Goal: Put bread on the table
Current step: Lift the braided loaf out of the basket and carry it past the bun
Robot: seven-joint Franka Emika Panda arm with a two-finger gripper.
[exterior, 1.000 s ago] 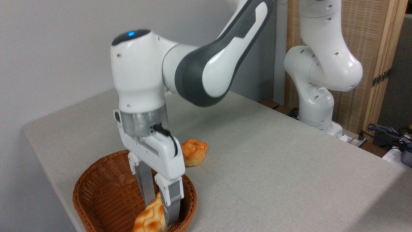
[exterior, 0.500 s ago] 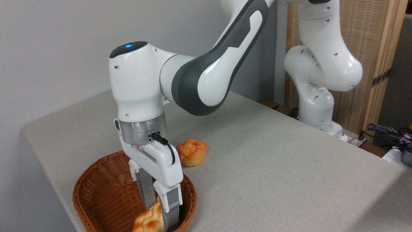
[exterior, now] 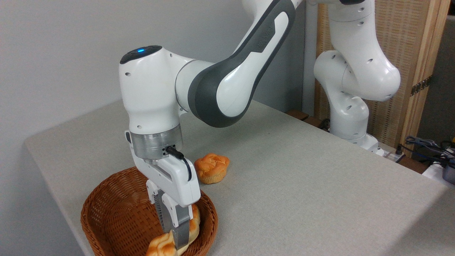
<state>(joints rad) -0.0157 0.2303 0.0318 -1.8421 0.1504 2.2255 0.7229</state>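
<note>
Grey-beige cloth table [exterior: 302, 185], pale wall behind; wicker basket [exterior: 110, 217] at near left corner.

Item: bread [exterior: 167, 245], long braided loaf, cream with toasted orange patches; lying inside basket against its right wall, lower end cut off by frame edge, not yet on table. Hand [exterior: 175, 237]: pointing down into basket, fingers [exterior: 180, 227] drawn narrow around loaf's middle, apparently closed on it; full contact partly hidden by near finger. Small round bun [exterior: 212, 168] on table just beyond basket, apart from hand. Handling, judged: light, probably soft and springy, crust slightly slick; long shape likely to droop or pivot if gripped off-centre. Best hold: across narrow width at mid-length, in a groove of the braid, moderate squeeze. Risk: loaf end catching basket rim on lift.
</note>
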